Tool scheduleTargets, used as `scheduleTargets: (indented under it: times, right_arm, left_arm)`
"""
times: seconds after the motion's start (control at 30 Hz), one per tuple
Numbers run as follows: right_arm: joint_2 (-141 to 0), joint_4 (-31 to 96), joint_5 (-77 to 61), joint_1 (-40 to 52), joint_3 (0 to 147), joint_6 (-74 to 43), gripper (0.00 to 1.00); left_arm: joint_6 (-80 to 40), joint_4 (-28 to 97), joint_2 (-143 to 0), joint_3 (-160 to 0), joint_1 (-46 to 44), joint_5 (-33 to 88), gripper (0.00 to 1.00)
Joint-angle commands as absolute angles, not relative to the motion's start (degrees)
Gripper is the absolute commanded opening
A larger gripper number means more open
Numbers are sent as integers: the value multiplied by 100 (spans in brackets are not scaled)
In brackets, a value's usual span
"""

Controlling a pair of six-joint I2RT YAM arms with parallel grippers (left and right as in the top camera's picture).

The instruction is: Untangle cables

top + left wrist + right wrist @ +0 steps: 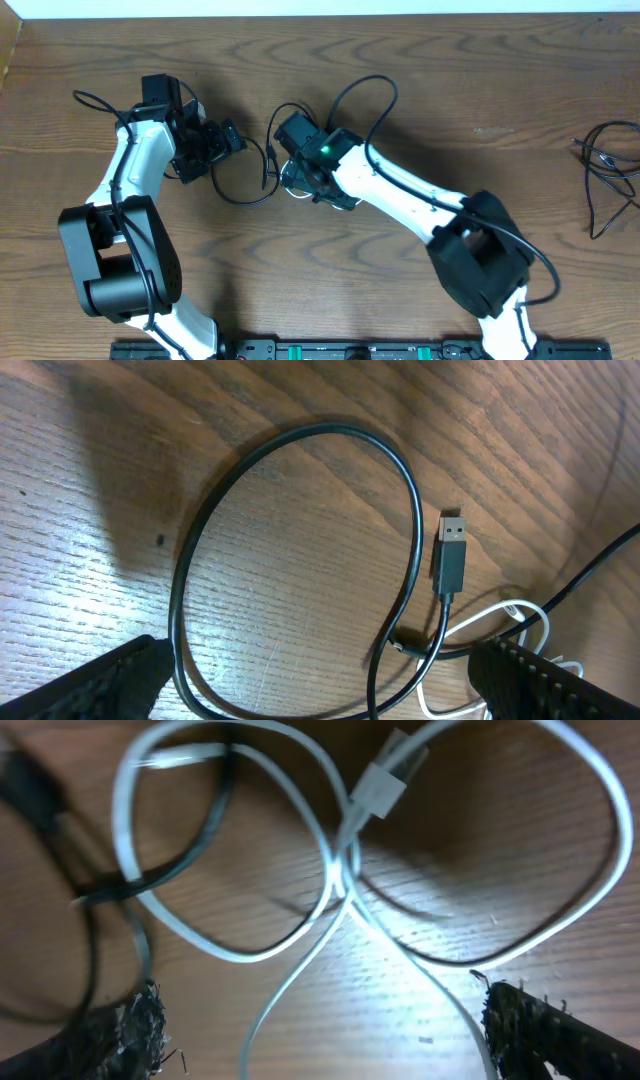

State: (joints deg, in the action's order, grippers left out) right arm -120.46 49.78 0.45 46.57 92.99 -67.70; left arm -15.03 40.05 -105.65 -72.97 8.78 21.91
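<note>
Step in hand: early sorting; the centre tangle is not yet pulled apart, and neither arm has a hold.
Left end effector (315, 660): fingers spread wide, holding nothing, hovering over the loop of the black USB cable (416, 520).
Right end effector (318, 992): fingers wide apart and empty, poised over the white cable (345, 885) where its two loops cross.
Cable location: black USB cable and white cable lie together near the middle of the bench (450, 80), toward 11 o'clock; the white one overlaps the black just at 5 o'clock of the USB plug (449, 565).
Second black cable (600, 158): alone at the 3 o'clock edge, well apart.
Next move, as I judge it: close on the white cable near its crossing and draw it clear while the black loop lies unheld.
Count: two black cables, one white cable, two arms.
</note>
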Motion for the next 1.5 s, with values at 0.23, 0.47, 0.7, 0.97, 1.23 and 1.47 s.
scheduleTargets:
  times: [0.23,0.47,0.7,0.97,1.23,1.47]
  right_arm:
    - [-12669,4668,47,4639,9282,-7137,78]
    - [-12713,4711,73,4696,9282,-7135,36]
    - [-12713,4781,99,4692,9282,-7133,22]
    - [-12713,5105,154,4543,9284,-7133,1]
    - [-12713,5994,161,3872,9284,-7015,1]
    - [-12713,5983,-47,3592,9284,-6670,8]
  left_arm:
    - [-1516,4021,-10556,-7242,854,2137,100]
    - [-1516,4021,-10556,-7242,854,2134,100]
    - [-1514,4021,-10556,-7242,854,2134,100]
    - [-1514,4023,-10556,-7242,854,2134,99]
    - [-1514,4023,-10556,-7242,854,2134,99]
    - [-1514,4021,-10556,-7242,854,2134,100]
